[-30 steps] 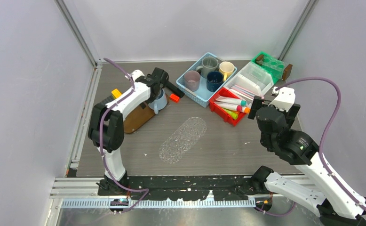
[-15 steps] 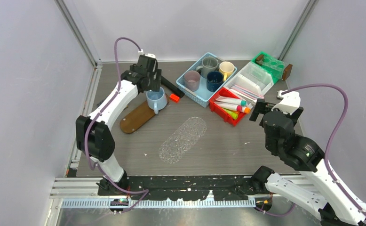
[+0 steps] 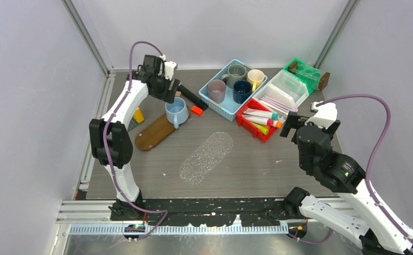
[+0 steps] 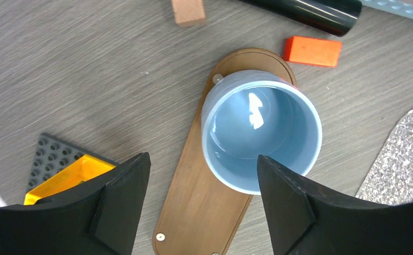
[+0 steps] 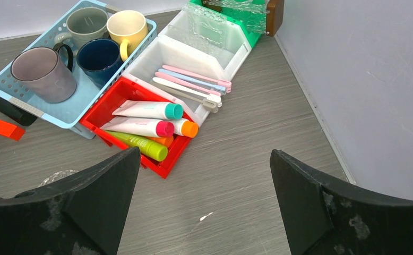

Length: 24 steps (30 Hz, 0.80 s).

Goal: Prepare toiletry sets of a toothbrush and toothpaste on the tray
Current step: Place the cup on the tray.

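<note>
**Both arms poised, jaws empty**

The left arm stretches inward from the left. The left gripper [image 4: 201, 175] hangs spread and empty above the blue cup [image 4: 260, 130] on the wooden tray [image 4: 194, 212]. The right gripper [image 5: 204, 154], wide apart, faces the toothpaste tubes [image 5: 146, 125] in the red bin [image 5: 167, 162] and the toothbrushes [image 5: 191, 82] in the white bin [image 5: 162, 50].

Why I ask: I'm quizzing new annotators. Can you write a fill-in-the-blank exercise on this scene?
The mug on the brown tray is ____.
The toothpaste tubes lie in the ____ bin.
The toothbrushes lie in the ____ bin.
The blue basket holds ____ mugs.
Missing words: light blue, red, white, four.
</note>
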{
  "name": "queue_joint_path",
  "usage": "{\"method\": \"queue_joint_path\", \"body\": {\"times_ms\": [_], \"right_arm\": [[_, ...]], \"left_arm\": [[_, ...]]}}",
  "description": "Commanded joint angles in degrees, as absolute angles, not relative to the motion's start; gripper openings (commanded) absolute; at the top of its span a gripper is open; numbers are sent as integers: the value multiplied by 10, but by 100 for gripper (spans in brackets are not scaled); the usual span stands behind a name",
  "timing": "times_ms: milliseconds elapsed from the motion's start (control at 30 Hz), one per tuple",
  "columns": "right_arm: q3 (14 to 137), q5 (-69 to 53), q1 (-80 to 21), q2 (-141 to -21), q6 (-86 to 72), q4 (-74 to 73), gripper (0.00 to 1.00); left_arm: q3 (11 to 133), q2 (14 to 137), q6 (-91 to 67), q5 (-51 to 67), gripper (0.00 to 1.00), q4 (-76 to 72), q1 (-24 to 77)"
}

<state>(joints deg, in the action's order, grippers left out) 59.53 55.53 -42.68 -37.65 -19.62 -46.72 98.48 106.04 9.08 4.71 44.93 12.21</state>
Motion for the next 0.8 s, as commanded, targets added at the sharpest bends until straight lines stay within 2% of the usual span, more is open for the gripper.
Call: {"method": "queue_joint_path", "body": {"times_ms": [0, 167, 533, 700, 767], "right_arm": [[593, 559, -427, -380, -193, -443, 99], [592, 561, -426, -381, -192, -443, 99], [592, 558, -427, -389, -192, -444, 99], [592, 557, -427, -393, -192, -443, 99], [592, 558, -427, -394, -192, -443, 99]], "left_arm": [[982, 1062, 130, 99, 74, 442, 123], [976, 1068, 137, 105, 67, 435, 122], [969, 1083, 150, 109, 66, 415, 118], [974, 1095, 156, 125, 62, 407, 118], [969, 1098, 153, 125, 56, 397, 118]]}}
